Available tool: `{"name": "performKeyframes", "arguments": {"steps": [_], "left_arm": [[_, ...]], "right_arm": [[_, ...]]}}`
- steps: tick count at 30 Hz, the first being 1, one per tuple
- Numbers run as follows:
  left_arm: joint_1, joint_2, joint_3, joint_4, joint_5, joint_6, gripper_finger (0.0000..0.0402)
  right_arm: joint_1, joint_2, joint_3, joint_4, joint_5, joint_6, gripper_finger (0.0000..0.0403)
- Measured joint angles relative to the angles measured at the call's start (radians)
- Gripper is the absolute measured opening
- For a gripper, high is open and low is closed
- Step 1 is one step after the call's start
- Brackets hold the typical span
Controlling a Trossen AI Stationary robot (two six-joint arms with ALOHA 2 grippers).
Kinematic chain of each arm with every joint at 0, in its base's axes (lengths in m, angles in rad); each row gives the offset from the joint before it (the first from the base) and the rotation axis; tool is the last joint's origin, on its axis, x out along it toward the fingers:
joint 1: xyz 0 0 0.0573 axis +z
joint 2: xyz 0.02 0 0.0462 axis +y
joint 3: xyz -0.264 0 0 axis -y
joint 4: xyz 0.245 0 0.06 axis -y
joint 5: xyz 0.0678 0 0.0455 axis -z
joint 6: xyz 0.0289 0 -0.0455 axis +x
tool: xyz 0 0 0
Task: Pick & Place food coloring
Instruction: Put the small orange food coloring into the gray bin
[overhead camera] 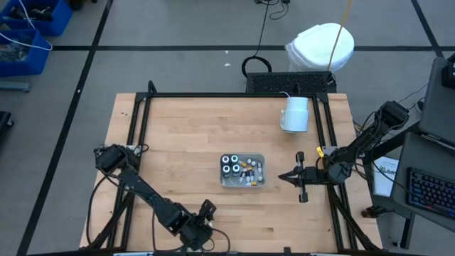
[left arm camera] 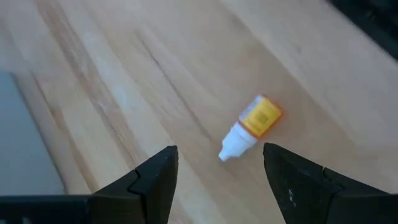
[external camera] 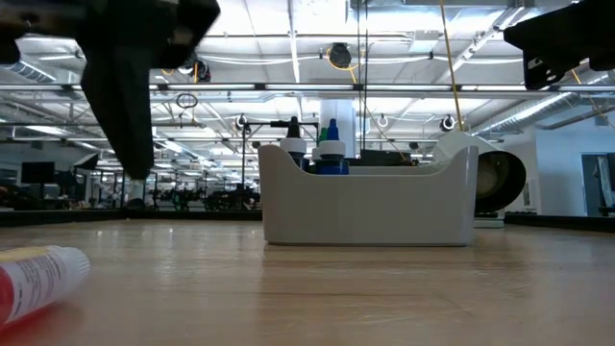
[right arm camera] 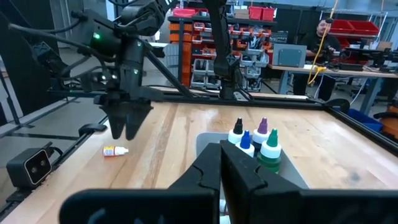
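Woodgrain tabletop [left arm camera: 155, 56], left pincer [left arm camera: 221, 180] agape – empty – above toppled yellow dropper bottle [left arm camera: 252, 126], right pincer [right arm camera: 222, 165] shut.

Grey floor [overhead camera: 178, 67] crossed by dark lines surrounds the wooden tabletop [overhead camera: 192, 135]. Blue bins [overhead camera: 32, 32] sit at one corner. Ceiling strip lights [external camera: 288, 43] run overhead. Red-binned shelves [right arm camera: 249, 25] and a person [right arm camera: 323, 31] stand behind.
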Motion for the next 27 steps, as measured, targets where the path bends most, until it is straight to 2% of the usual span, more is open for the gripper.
{"name": "performKeyframes", "arguments": {"steps": [5,15,24,27], "left_arm": [[0.008,0.046,0.0,-0.028,0.065,0.074,0.0239],[0.013,0.069,0.001,0.083,0.063,0.134,0.0239],[0.044,0.069,0.0,0.079,0.12,0.043,0.0238],[0.057,0.069,0.0,0.08,0.143,0.004,0.0225]], "right_arm": [[0.0,0.0,0.0,0.0,0.001,0.002,0.0],[0.0,0.0,0.001,0.0,0.003,0.002,0.0],[0.0,0.0,0.001,0.0,0.003,0.002,0.0],[0.0,0.0,0.001,0.0,0.003,0.002,0.0]]}}
